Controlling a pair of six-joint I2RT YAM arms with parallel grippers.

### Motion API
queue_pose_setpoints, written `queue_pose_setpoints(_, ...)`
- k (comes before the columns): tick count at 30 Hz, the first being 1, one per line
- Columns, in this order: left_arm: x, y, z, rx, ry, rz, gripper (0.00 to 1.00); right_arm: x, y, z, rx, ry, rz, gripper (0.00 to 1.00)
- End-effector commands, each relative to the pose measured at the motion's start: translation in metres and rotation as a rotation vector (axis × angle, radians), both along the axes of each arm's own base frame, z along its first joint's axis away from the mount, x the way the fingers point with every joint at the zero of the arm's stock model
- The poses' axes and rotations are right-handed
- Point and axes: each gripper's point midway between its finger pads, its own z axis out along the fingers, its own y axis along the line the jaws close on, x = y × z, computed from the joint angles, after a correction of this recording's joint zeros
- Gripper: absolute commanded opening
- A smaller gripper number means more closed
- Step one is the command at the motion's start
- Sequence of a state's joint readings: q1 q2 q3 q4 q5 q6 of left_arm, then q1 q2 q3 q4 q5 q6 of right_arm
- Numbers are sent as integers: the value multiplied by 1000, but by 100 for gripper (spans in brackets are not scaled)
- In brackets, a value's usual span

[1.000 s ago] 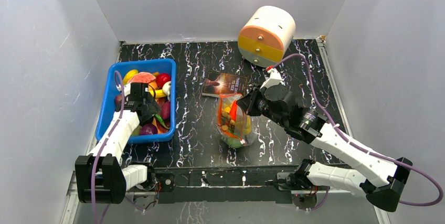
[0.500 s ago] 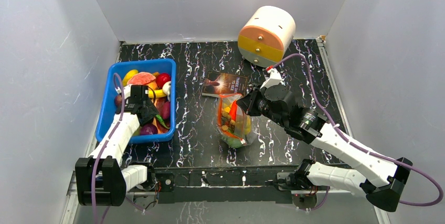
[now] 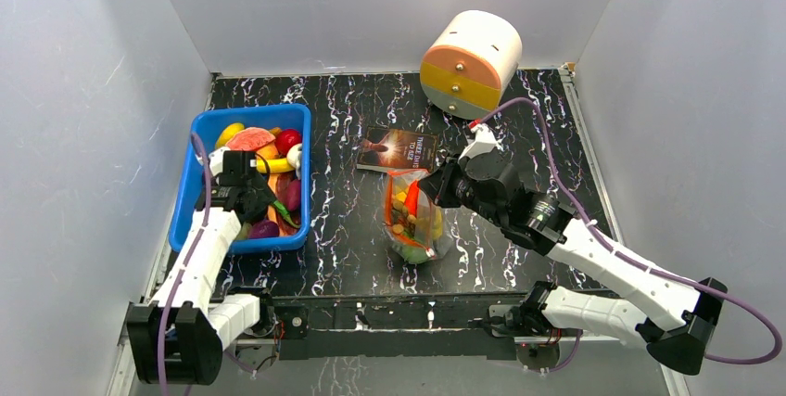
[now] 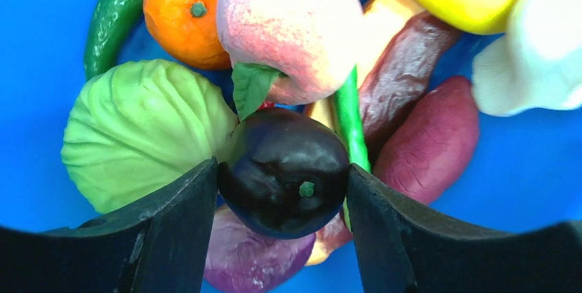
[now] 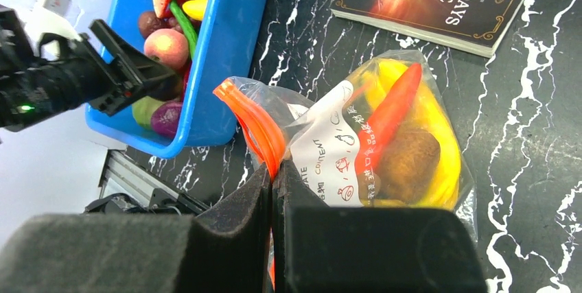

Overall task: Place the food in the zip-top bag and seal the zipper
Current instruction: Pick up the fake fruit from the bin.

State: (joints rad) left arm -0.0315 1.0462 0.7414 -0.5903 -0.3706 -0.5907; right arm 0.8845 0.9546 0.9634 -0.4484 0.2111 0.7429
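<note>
My left gripper (image 3: 247, 199) is down in the blue bin (image 3: 246, 121) among the food. In the left wrist view the left gripper (image 4: 282, 182) is shut on a dark purple fruit (image 4: 274, 152), one finger on each side of it. A green cabbage (image 4: 137, 138), a pink peach (image 4: 288, 25) and an orange (image 4: 185, 12) lie around it. My right gripper (image 3: 428, 187) is shut on the red-orange zipper (image 5: 255, 120) of the zip-top bag (image 3: 415, 222), holding its mouth up. The bag (image 5: 329, 149) holds a banana, a red pepper (image 5: 388, 118) and a brown cluster (image 5: 408, 162).
A dark book (image 3: 397, 149) lies just behind the bag. A round cream, orange and yellow drawer unit (image 3: 470, 62) stands at the back right. White walls close in the black marbled table on three sides.
My left arm has shifted a little to the left and towards the near side inside the bin. The right arm and the bag have stayed put.
</note>
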Motion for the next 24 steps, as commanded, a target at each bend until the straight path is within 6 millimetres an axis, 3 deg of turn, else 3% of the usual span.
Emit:
queue_pose_setpoints(1, 4, -3, 36, -9, -73, -49, 46, 4, 5, 29, 94, -67, -6, 0)
queue_pose_setpoints(6, 13, -21, 60, -75, -149, -136, 36, 6, 7, 27, 88, -62, -8, 0)
queue_pose_setpoints(13, 21, -50, 93, -195, -230, -256, 36, 8, 10, 22, 79, -52, -11, 0)
queue_pose_setpoints(24, 23, -117, 159, -457, -423, -556, 34, 10, 24, 19, 95, -27, 17, 0)
